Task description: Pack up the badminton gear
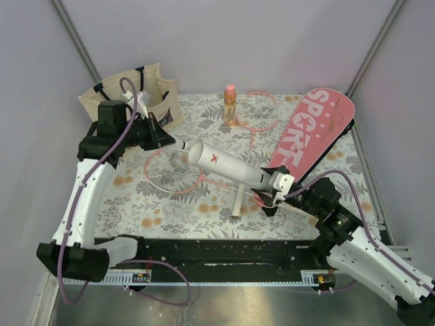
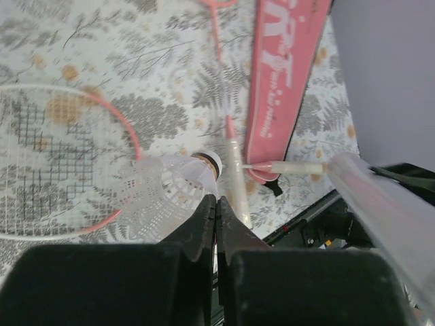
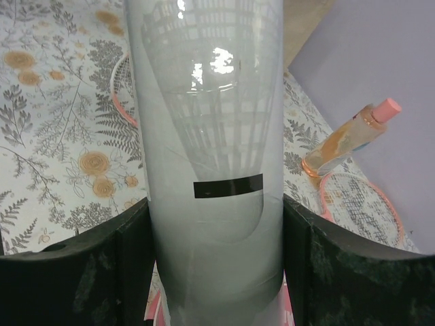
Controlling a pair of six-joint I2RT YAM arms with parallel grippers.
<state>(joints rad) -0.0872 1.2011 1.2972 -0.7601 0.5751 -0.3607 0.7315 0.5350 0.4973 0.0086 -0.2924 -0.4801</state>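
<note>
My right gripper (image 1: 275, 187) is shut on the lower end of the long white tube (image 1: 228, 165) and holds it tilted above the table, open mouth toward the left; in the right wrist view the tube (image 3: 211, 136) fills the gap between my fingers (image 3: 129, 251), with feather shapes showing through its wall. My left gripper (image 1: 165, 140) is shut on the skirt of a white shuttlecock (image 2: 170, 187) just left of the tube's mouth. One pink racket (image 1: 170, 171) lies under the tube, the other (image 1: 257, 111) at the back. The pink "SPORT" cover (image 1: 314, 130) lies at right.
A beige tote bag (image 1: 132, 98) stands at the back left behind the left arm. An orange bottle with a pink cap (image 1: 230, 103) stands at the back centre by the far racket. Grey walls close in the floral table (image 1: 136, 204).
</note>
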